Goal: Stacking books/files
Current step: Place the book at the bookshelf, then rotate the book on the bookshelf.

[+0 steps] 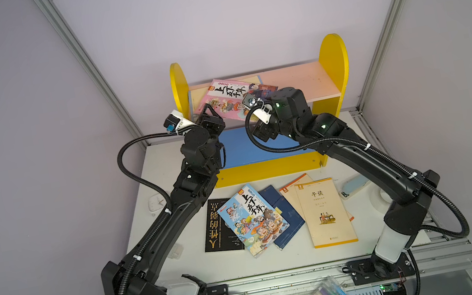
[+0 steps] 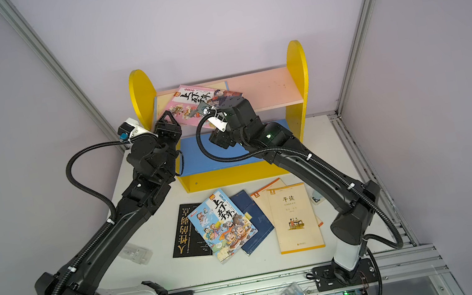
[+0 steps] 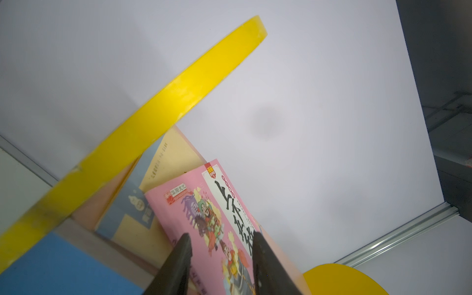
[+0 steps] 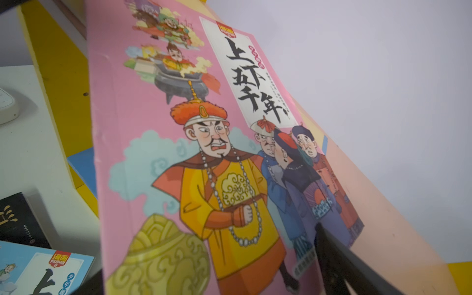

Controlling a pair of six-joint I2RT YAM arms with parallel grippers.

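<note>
Books (image 1: 326, 211) mostly lie unstacked on the counter (image 1: 281, 261); pink book (image 1: 227, 99) sits on the shelf (image 1: 308, 83); left claw (image 3: 221, 240), right claw (image 1: 249, 101) both apart.

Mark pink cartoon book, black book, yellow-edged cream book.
pink cartoon book (image 1: 229, 98): a top view, cover centre
black book (image 1: 215, 224): a top view, gold lettering
yellow-edged cream book (image 1: 326, 211): a top view, cover centre

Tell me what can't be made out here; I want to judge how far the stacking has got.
- Lower books on the shelf: their number; the pink book covers them in both top views.
- Right gripper: contact with that book; the right wrist view's edge cuts off its fingers.
- Navy book: its cover, mostly under the blue cartoon book in both top views.
</note>
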